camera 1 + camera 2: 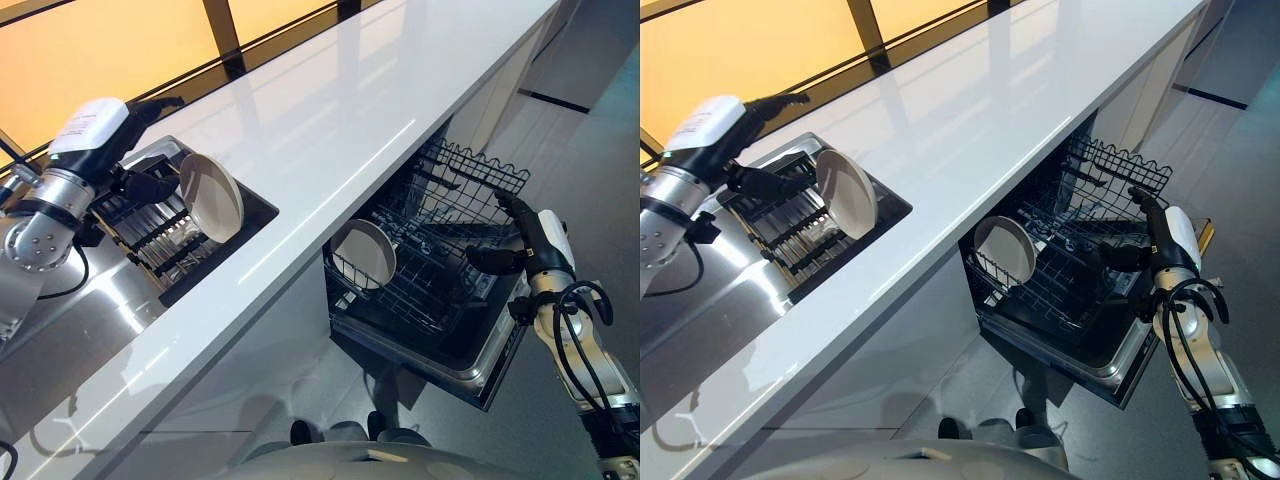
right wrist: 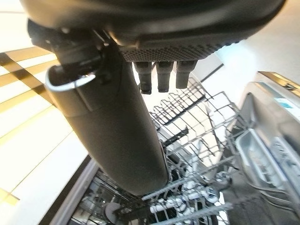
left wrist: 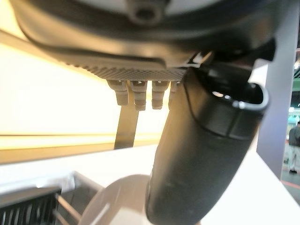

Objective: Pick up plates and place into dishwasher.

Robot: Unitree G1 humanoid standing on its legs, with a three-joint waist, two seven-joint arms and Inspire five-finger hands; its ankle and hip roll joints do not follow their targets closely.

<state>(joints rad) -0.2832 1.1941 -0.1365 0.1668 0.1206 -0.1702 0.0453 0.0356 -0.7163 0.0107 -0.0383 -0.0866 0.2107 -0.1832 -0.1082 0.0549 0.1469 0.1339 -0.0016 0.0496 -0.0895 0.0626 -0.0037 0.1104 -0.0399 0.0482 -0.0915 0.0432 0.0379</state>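
A cream plate (image 1: pixel 212 197) stands on edge in the black dish rack (image 1: pixel 150 240) inside the sink; it also appears as the plate (image 3: pixel 117 201) in the left wrist view. My left hand (image 1: pixel 128 160) hovers just left of it, open, with the thumb reaching toward the plate's rim and the fingers stretched above it. A second cream plate (image 1: pixel 365 253) stands upright in the lower rack (image 1: pixel 420 290) of the open dishwasher. My right hand (image 1: pixel 520 245) hangs open over the right side of that rack, holding nothing; the rack's wires (image 2: pixel 197 140) lie past its fingers.
A long white counter (image 1: pixel 330 130) runs between the sink and the dishwasher. The dishwasher's lower rack (image 1: pixel 470 170) is pulled out and its door (image 1: pixel 480 355) hangs down over the grey floor. A person (image 3: pixel 295 145) stands far off.
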